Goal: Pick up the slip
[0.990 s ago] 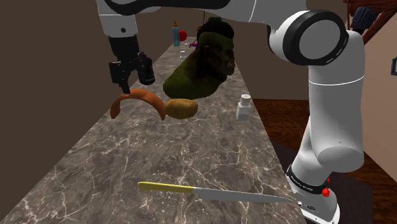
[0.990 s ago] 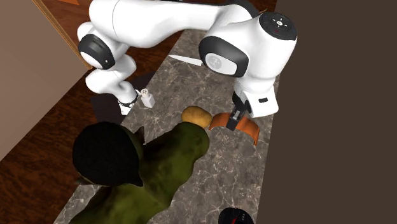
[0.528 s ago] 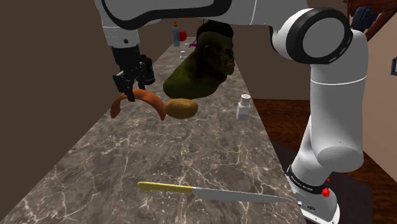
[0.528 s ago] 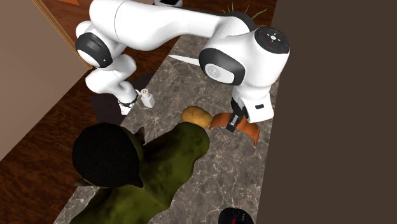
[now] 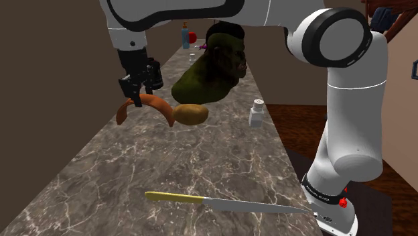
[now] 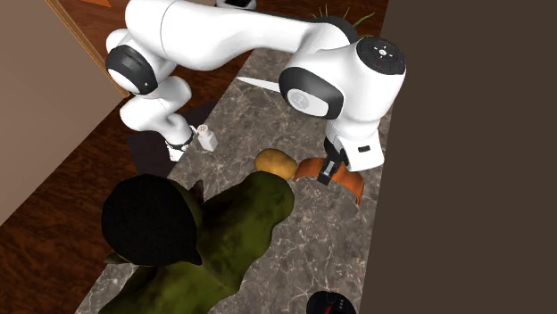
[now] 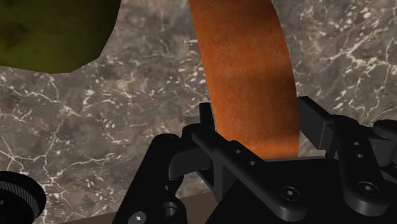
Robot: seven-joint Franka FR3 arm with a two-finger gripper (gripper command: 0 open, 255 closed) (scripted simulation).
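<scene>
The slip (image 5: 159,105) is a curved orange band arching on the dark marble counter (image 5: 214,161) beside the wall. My black gripper (image 5: 134,98) comes down on the arch's top near the end on the shoulder view's left, and it is shut on the band. In the wrist view the slip (image 7: 245,70) runs between the two fingers (image 7: 206,119), which clasp it from both sides. The second exterior view shows the gripper (image 6: 329,173) under the white wrist, on the slip (image 6: 351,182).
A brown potato (image 5: 191,114) touches the slip's other end. Behind it lies a large olive-green bust (image 5: 213,70). A white shaker (image 5: 257,112) stands near the counter's edge, a yellow-handled knife (image 5: 221,202) lies near the front, and small bottles (image 5: 185,35) stand far back.
A second ago the gripper hung open just above the slip; it has come down and shut on the band. Nothing has moved in the last half second.
</scene>
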